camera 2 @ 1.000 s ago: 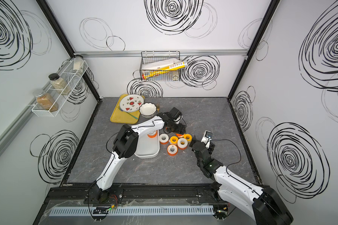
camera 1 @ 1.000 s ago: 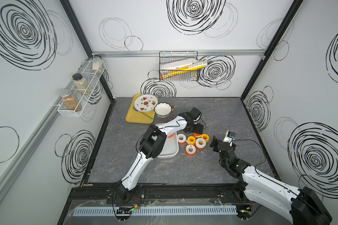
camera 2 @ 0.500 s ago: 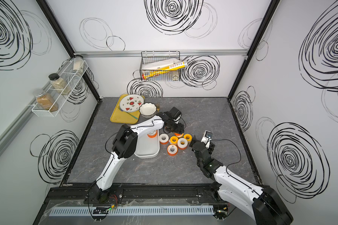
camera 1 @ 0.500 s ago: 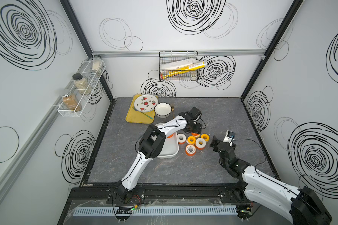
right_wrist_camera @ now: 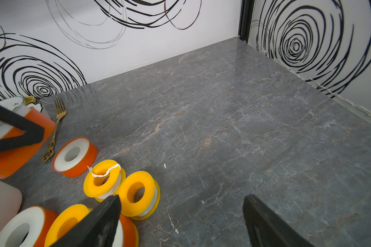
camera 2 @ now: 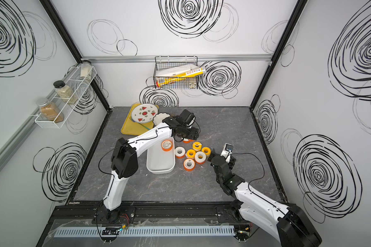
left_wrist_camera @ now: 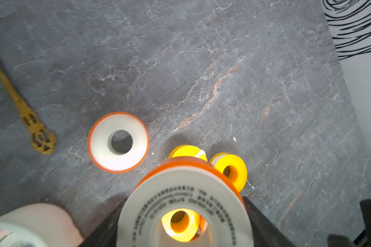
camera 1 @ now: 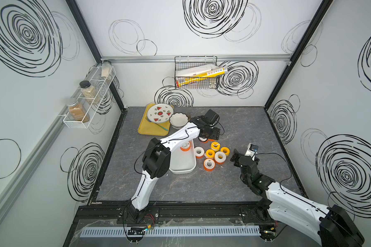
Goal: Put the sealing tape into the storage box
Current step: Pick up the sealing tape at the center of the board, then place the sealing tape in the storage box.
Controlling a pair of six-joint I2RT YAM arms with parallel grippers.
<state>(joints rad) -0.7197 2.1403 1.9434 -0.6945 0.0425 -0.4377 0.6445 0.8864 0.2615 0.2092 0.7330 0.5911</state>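
The left gripper (camera 1: 208,135), clamped on an orange spool (left_wrist_camera: 184,192), hangs with the box (camera 1: 182,164) at its 7 o'clock in a top view, nearer it than the right gripper (right_wrist_camera: 181,200), wide open and empty beside the loose spools (camera 1: 220,157).

We see the left arm (camera 1: 147,188) and right arm (camera 1: 291,205): glossy white shells, chunky black joints, thin black cables (camera 1: 186,133) running outside, and matte black wedge-shaped jaws.

Small black print rings the sealing tape (left_wrist_camera: 180,186) face, too blurred to read.
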